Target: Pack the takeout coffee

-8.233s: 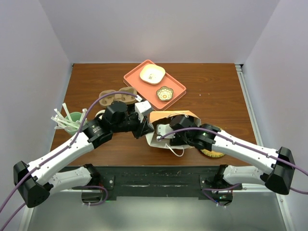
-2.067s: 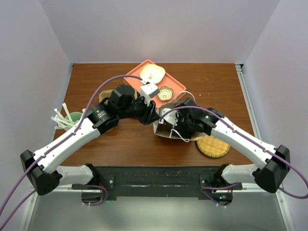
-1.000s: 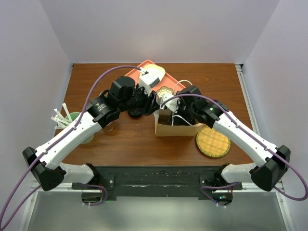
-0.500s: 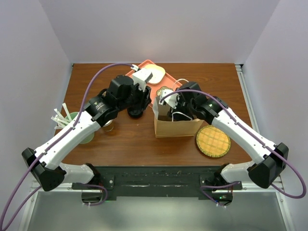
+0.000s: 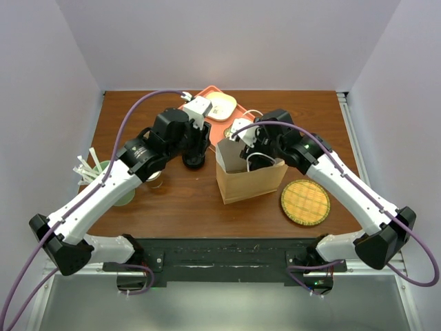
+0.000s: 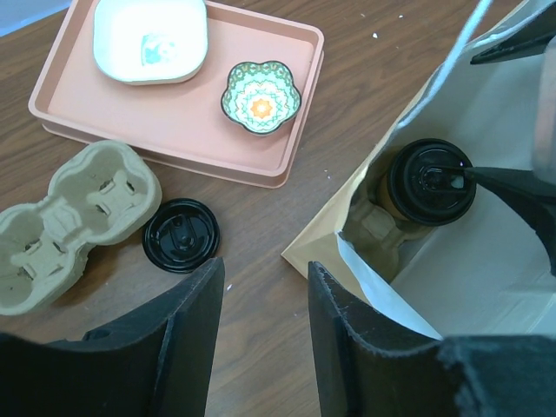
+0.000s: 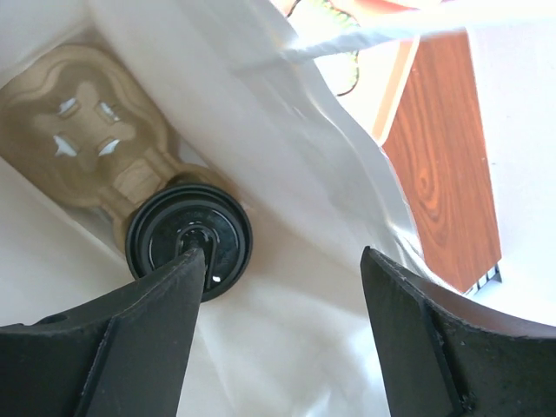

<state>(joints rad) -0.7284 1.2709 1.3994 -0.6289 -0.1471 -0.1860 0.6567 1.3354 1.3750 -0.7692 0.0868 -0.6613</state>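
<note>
Inside the paper bag [image 5: 255,185]: snag hazard

Top view: right gripper [image 5: 247,153] enters the bag mouth. Left wrist: left gripper [image 6: 265,278] spread, empty; takeout coffee [image 6: 430,182] seated inside. Right wrist: jaws spread, one tip by the coffee; retracting could topple it.

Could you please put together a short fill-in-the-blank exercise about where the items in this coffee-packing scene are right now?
1. The small brown paper cup with a round black plastic lid sits inside the brown paper ____.
2. The green flower-patterned bowl rests on the salmon-pink plastic ____.
3. The left pincer and the right pincer are both ____.
Missing words: bag; tray; open.
</note>
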